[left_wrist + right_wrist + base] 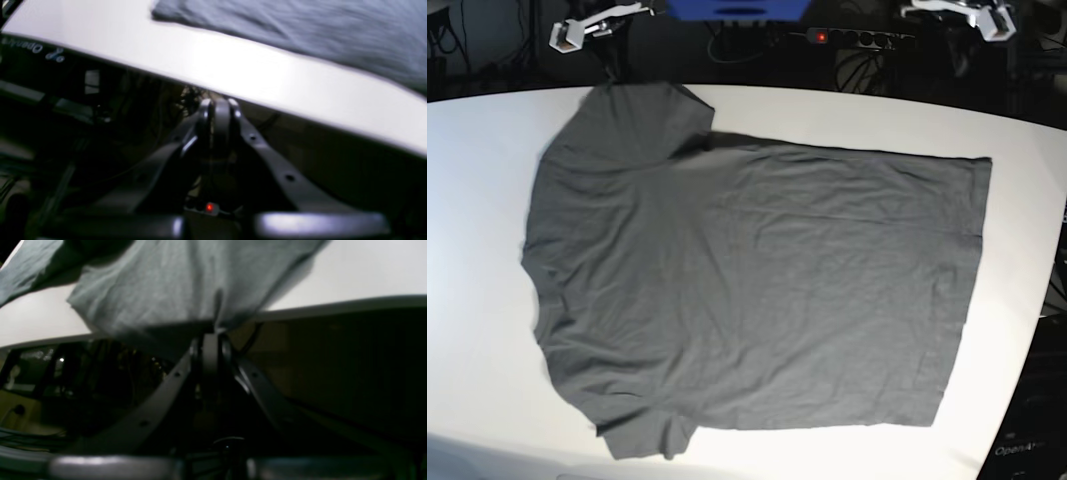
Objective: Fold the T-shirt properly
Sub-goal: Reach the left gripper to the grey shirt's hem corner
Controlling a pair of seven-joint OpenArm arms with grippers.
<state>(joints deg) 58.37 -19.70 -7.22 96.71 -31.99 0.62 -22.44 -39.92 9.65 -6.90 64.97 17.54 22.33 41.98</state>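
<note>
Your left wrist view is blurred, so the weave of the T-shirt (300, 30) and the writing on the dark frame below the table (233, 73) are hard to make out. In the base view the shirt's lower sleeve (642, 435) runs close to the bottom edge of the picture, and both arms are cut off at the top, showing only pale brackets.

The T-shirt (747, 290) lies spread flat on the white table (477, 250), collar end toward that view's left, hem toward its right. It is thin, soft, dark grey fabric with shallow creases and no print; the table is smooth and glossy.

Your right gripper (211, 336) sits at the table's near edge with its fingers pressed together, pinching a fold of the T-shirt that drapes over the edge. Your left gripper (218, 103) is also pressed together, well above table height, apart from the cloth and holding nothing.
</note>
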